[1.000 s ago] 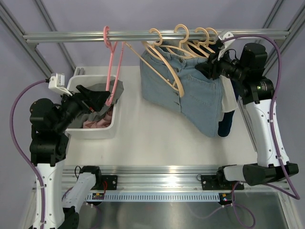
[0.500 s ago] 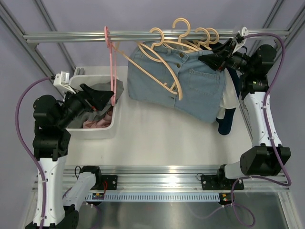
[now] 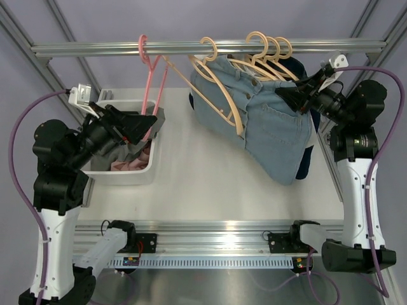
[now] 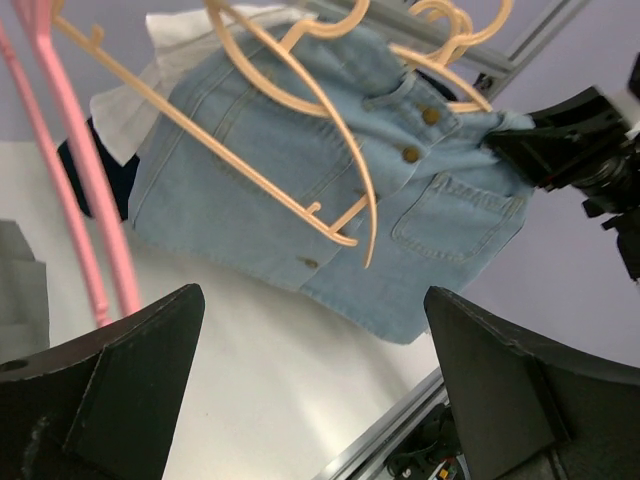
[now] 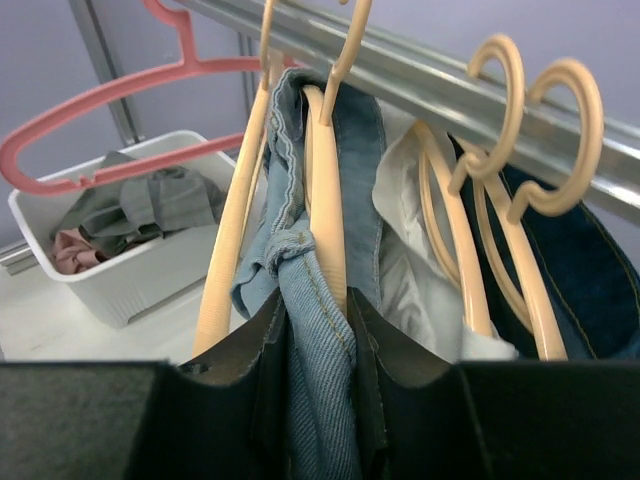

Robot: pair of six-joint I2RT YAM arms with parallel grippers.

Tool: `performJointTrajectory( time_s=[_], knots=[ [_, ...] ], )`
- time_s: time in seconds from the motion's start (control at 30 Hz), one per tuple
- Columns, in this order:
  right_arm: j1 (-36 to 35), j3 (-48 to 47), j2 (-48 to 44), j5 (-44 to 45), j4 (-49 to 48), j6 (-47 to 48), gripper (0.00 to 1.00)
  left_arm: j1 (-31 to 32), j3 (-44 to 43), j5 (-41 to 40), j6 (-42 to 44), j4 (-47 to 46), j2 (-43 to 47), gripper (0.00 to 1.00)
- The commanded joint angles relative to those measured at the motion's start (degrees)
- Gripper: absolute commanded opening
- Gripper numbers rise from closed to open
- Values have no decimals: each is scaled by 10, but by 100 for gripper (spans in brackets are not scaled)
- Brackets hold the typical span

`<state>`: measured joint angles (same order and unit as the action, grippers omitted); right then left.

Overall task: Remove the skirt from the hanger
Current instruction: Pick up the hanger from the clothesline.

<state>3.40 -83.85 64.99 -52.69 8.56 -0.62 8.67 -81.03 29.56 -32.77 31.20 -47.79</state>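
Pinching the denim skirt [image 5: 318, 290], my right gripper [image 5: 318, 330] was closed partway, far right. My left gripper [image 3: 145, 125] gaped empty above the white bin [image 3: 102, 173].

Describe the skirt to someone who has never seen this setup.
Look along the metal rail across the back to the beige hangers. The skirt is the pale blue denim piece with buttons and a pocket; its neighbours are a white garment and a navy garment.

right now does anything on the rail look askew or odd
The skirt hangs crooked: its waistband is bunched in the right hand's pinch and drawn sideways, so it slants under the rail. A tan hanger lies tilted across its front.
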Motion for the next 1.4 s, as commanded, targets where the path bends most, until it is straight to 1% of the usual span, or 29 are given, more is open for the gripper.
performJointTrajectory(
  time_s=[0.0, 0.07, 0.1, 0.13, 0.17, 0.2, 0.23, 0.27, 0.33, 0.37, 0.4, 0.43, 0.47, 0.5, 0.53, 0.57, 0.6, 0.63, 0.67, 0.77, 0.87, 0.9, 0.93, 0.97, 1.03, 1.07, 1.2, 1.37],
  knots=[
    [2, 14, -34, 74, 40, 38, 0, 22, -51, -18, 3, -5, -19, 96],
    [2, 32, -50, 96, 64, 38, 0, 42, -82, -28, 4, 3, -38, 96],
    [2, 33, -61, 102, 73, 34, 0, 74, -94, -43, 10, 10, -57, 96],
    [2, 37, -66, 108, 81, 28, 0, 91, -107, -56, 22, 18, -67, 96],
    [2, 36, -72, 114, 101, 26, 0, 111, -130, -90, 28, 31, -77, 96],
    [2, 37, -81, 121, 115, 26, 0, 150, -140, -107, 34, 38, -85, 96],
    [2, 38, -87, 141, 127, 23, 0, 169, -147, -122, 42, 40, -104, 96],
    [2, 39, -97, 148, 158, 24, 0, 206, -159, -146, 45, 43, -113, 96],
    [2, 35, -108, 169, 203, 14, 0, 244, -167, -175, 52, 45, -137, 96],
    [2, 33, -120, 171, 221, 12, 0, 282, -172, -210, 55, 46, -143, 96],
    [2, 24, -123, 177, 239, 10, 0, 302, -177, -232, 63, 46, -150, 96],
    [2, 19, -126, 181, 277, -7, 0, 319, -176, -271, 67, 42, -158, 96],
    [2, 13, -129, 181, 298, -10, 0, 350, -173, -284, 69, 40, -162, 96],
    [1, -2, -130, 194, 322, -12, 0, 363, -170, -293, 73, 37, -167, 96],
    [1, -10, -130, 199, 368, -9, 0, 376, -168, -314, 74, 33, -172, 96],
    [-1, -16, -137, 205, 386, -6, 0, 406, -167, -342, 75, 30, -184, 96],
    [-8, -22, -142, 230, 399, -5, 0, 420, -166, -356, 78, 29, -190, 96],
    [-17, -26, -146, 233, 421, -4, 0, 435, -167, -387, 80, 23, -197, 96],
    [-23, -32, -147, 235, 435, -5, 0, 464, -167, -403, 83, 18, -212, 96],
    [-30, -35, -152, 235, 472, -3, 0, 509, -189, -452, 97, 10, -252, 96],
    [-52, -18, -168, 200, 488, -14, 0, 532, -227, -465, 100, 13, -294, 96],
    [-52, -6, -173, 184, 489, -16, 0, 540, -235, -471, 101, 15, -322, 96],
    [-54, -1, -181, 181, 490, -17, 0, 549, -244, -497, 104, 16, -334, 96],
    [-55, 1, -189, 181, 494, -16, 0, 565, -263, -508, 107, 14, -347, 96],
    [-66, -3, -191, 187, 513, -11, 0, 578, -284, -536, 113, 11, -385, 96],
    [-69, -6, -192, 189, 520, -10, 0, 585, -309, -543, 113, 15, -398, 96],
    [-74, -25, -201, 174, 528, -21, 0, 589, -383, -557, 110, 56, -461, 96],
    [-78, -32, -213, 147, 522, -38, 0, 591, -410, -560, 112, 69, -494, 96]
  ],
)
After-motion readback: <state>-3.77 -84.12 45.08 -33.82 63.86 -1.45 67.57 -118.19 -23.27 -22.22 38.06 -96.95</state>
